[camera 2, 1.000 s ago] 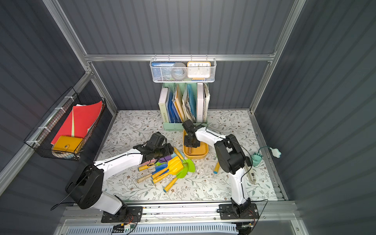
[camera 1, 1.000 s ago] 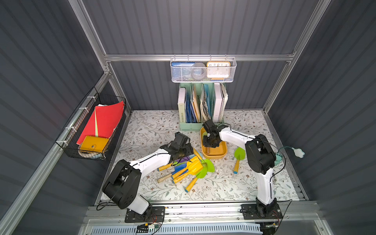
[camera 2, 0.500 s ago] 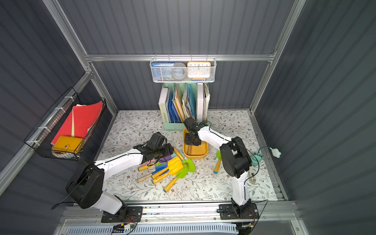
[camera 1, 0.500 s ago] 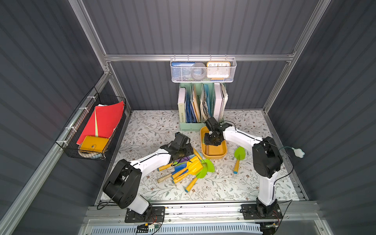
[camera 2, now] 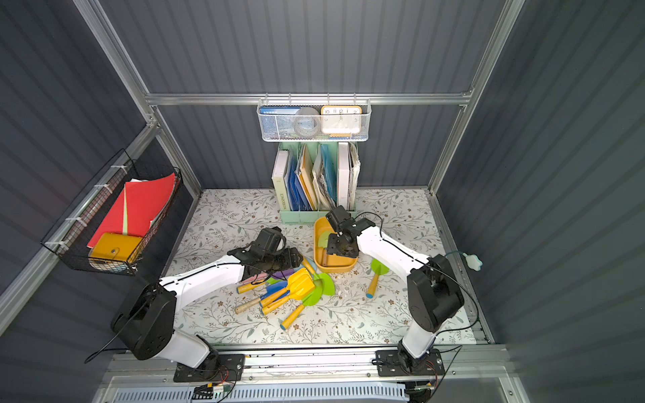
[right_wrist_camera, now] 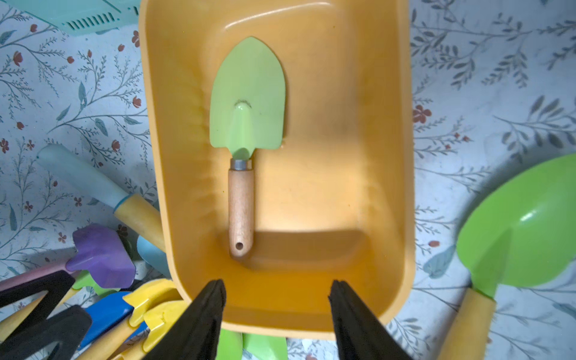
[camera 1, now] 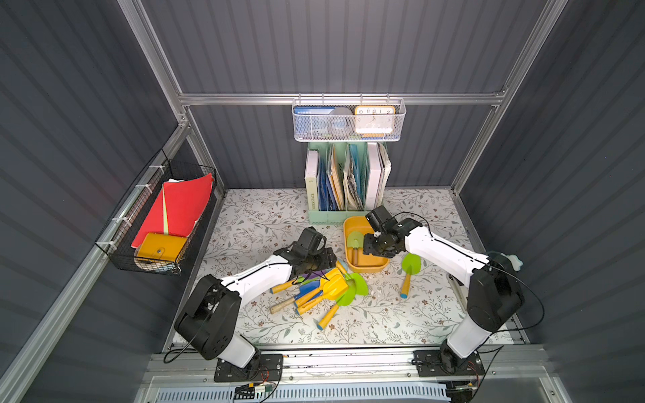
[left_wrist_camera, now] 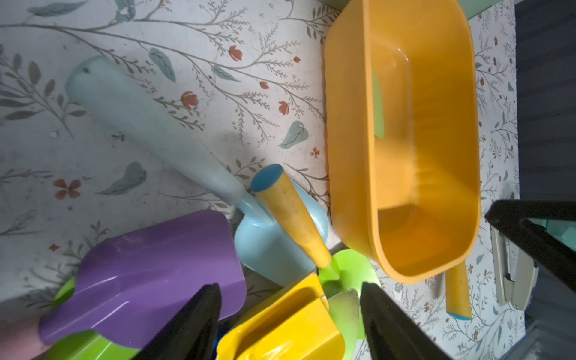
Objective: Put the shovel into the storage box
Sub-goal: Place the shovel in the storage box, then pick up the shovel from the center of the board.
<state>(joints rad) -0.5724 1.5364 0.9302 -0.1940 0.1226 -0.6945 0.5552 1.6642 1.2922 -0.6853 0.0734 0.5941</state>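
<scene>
Because the shovel point(right_wrist_camera: 244, 146) pairs a thin painted metal blade with a short wooden handle, expect it to be light and rigid. The blade looks slick and thin-edged. The round, matt handle is the better place to take hold, gripped across its width.

The shovel lies flat on the floor of the storage box point(right_wrist_camera: 402, 156), nearer one long wall. Its blade points to the end of the box away from the right arm.

The right end effector point(right_wrist_camera: 276, 290) hangs above the near end of the box. Its jaws are moderately apart, with nothing between them and no contact with box or shovel.

The left end effector point(left_wrist_camera: 288, 290) stands just beside the box, over the heap of plastic shovels point(camera 1: 324, 289). Its jaws are wide apart and grip nothing. Whether its tips touch the heap cannot be told.
</scene>
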